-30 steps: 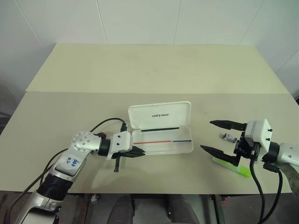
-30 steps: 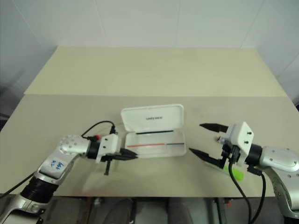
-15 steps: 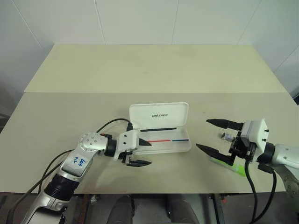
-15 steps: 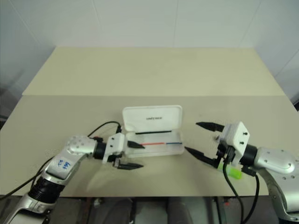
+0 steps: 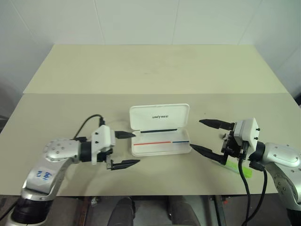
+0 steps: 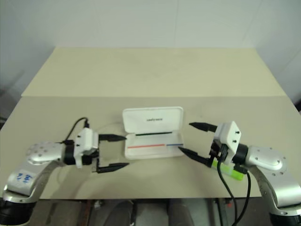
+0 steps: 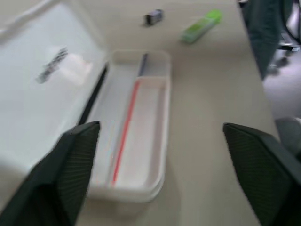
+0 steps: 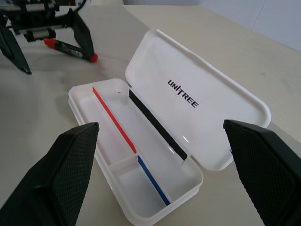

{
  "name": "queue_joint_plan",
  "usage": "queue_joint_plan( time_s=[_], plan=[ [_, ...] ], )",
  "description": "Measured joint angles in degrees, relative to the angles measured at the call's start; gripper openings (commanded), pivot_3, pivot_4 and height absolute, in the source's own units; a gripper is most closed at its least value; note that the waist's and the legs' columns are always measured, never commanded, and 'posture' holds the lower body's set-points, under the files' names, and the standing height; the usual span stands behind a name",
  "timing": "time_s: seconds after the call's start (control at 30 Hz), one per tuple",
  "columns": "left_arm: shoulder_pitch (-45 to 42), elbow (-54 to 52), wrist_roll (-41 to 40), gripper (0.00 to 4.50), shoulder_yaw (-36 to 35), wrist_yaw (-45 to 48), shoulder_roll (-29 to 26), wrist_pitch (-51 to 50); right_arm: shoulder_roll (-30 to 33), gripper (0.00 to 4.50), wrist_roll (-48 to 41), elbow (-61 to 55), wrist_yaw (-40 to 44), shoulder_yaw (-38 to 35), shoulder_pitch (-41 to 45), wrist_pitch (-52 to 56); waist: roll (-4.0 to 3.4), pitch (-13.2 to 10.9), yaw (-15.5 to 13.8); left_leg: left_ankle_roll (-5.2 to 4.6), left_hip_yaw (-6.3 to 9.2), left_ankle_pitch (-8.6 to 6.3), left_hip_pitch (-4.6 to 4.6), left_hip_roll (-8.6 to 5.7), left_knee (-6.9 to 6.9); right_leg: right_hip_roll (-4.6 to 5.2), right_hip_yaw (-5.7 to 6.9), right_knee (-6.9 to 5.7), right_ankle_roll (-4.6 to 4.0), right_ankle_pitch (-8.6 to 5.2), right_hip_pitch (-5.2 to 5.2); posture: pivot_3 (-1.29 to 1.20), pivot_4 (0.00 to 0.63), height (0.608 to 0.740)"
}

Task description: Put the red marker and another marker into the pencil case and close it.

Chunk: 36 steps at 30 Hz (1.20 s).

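The only writing you can read is the black "UNITREE" print on the raised lid of the pencil case (image 8: 141, 136), which lies open on the table (image 5: 150, 70) between your two grippers. Its tray shows a thin red-and-blue line along the bottom and holds no marker.

Your left gripper (image 5: 127, 149) stands with its jaws spread wide and nothing in them, pointing at the case's near end from just beside it. The red marker (image 8: 70, 48) lies flat on the table beyond that gripper's fingers (seen from the right wrist) — outside the case, apart from it.

Your right gripper (image 6: 195, 140) is spread wide too, empty, aimed at the other end of the case. The green highlighter (image 7: 201, 26) lies on the table beneath and behind that gripper, with a small dark-and-silver object (image 7: 154, 17) near it — neither touches the case.
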State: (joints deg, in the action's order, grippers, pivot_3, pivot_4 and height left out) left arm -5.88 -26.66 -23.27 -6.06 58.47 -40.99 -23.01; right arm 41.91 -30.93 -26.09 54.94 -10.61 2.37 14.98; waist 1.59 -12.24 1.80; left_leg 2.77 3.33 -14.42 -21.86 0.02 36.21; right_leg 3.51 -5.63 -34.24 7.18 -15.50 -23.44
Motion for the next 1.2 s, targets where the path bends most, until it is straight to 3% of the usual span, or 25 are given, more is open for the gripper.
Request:
queue_joint_plan(
  time_s=[0.23, 0.37, 0.8, 1.1, 1.2],
  plan=[
    [7.91, 3.75, -1.76, 4.46, -15.43, -3.96, 0.52, 4.10, -1.18, 4.50, -0.03, 1.84, 0.85, 3.28, 3.94, 0.04, 0.01, 0.00, -0.03, 0.01, -0.05, -0.01, 0.03, 0.02, -0.02, 0.01, -0.01, 0.07, -0.05, 0.02, 0.00, 0.00, 0.150, 0.740],
    [11.00, 9.65, -2.29, 4.46, -18.96, -2.89, 0.49, 7.12, -1.35, 4.50, -0.02, 2.28, 1.09, 3.90, 4.68, 0.12, 0.01, 0.00, -0.02, 0.03, -0.07, -0.03, 0.01, 0.03, -0.09, 0.03, 0.00, 0.22, -0.06, 0.03, 0.01, 0.00, 0.150, 0.740],
    [9.59, 30.84, 0.43, 4.46, -17.03, 3.69, -2.30, 18.08, -0.89, 4.50, -0.70, 1.36, 0.88, 3.36, 5.94, 2.59, 0.03, 0.01, -0.07, 0.09, -0.09, -0.09, -0.04, 0.16, -0.20, 0.03, 0.03, 0.32, -0.13, 0.04, -0.06, 0.00, 0.150, 0.740],
    [8.38, 37.78, 3.90, 4.46, -14.22, 3.17, -2.71, 22.39, -0.40, 4.50, -1.11, -0.53, -0.57, 2.23, 5.21, 3.12, 0.03, 0.03, -0.08, 0.11, -0.13, -0.11, -0.04, 0.23, -0.25, 0.05, 0.04, 0.32, -0.14, 0.04, -0.11, 0.00, 0.150, 0.740],
    [7.79, 38.51, 4.11, 3.84, -13.54, 3.04, -2.72, 22.91, -0.31, 4.50, -1.22, -1.00, -1.02, 1.42, 5.15, 3.37, -0.03, 0.06, -0.08, 0.11, -0.15, -0.11, 0.00, 0.23, -0.25, 0.06, 0.03, 0.31, -0.17, 0.06, -0.07, 0.00, 0.150, 0.740]
  ],
)
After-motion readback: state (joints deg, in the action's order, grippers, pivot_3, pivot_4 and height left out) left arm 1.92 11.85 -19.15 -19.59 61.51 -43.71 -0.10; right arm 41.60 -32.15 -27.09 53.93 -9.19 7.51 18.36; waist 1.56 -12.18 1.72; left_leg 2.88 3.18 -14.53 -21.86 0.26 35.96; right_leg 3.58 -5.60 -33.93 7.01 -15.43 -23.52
